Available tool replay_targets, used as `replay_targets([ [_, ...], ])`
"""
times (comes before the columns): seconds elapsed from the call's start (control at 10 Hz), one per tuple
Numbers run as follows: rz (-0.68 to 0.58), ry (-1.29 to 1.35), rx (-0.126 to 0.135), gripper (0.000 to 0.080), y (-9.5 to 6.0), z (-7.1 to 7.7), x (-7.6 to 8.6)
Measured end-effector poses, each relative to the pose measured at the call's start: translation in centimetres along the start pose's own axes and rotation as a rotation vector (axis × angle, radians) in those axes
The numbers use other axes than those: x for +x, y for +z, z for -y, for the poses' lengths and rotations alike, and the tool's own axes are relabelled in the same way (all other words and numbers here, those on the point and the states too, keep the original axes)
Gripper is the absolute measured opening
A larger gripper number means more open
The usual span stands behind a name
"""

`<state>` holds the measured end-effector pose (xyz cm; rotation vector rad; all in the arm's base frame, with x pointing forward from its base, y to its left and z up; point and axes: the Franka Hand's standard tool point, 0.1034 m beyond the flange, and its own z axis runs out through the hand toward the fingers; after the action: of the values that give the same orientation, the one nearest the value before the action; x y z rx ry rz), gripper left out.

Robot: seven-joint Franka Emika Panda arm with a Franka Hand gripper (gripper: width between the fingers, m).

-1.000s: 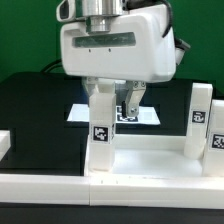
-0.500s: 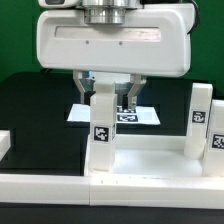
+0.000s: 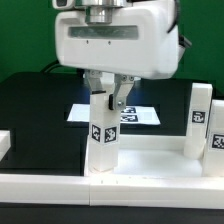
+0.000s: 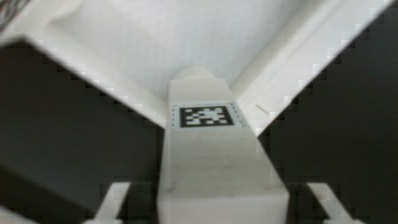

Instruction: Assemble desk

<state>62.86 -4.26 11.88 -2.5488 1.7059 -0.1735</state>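
Note:
The desk's white panel (image 3: 150,160) lies flat along the front, and in the wrist view it shows (image 4: 160,40) beneath the leg. A white square-section leg (image 3: 102,130) with a black-and-white tag stands upright on it. The leg also shows in the wrist view (image 4: 217,150). My gripper (image 3: 112,98) hangs right over the leg's top, one finger on each side. In the wrist view the gripper (image 4: 217,205) is closed on the leg, with a finger against each side. Two more tagged legs (image 3: 201,115) stand at the exterior view's right.
The marker board (image 3: 143,113) lies on the black table behind the leg. A white part (image 3: 5,145) sits at the exterior view's left edge. The gripper's large white body (image 3: 115,45) hides the space above the leg.
The gripper's body has turned about its vertical axis over the leg, looking wider half a second ago and narrower now. The leg's tagged face has turned a lot. The other legs have not moved.

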Motion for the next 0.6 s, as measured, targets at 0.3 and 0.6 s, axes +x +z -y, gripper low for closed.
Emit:
replay_targets([
  [0.3,0.025,0.405,0.020,0.0285,0.04,-0.17,0.31],
  [0.6,0.021,0.280,0.017,0.0285,0.06,-0.19,0.27],
])
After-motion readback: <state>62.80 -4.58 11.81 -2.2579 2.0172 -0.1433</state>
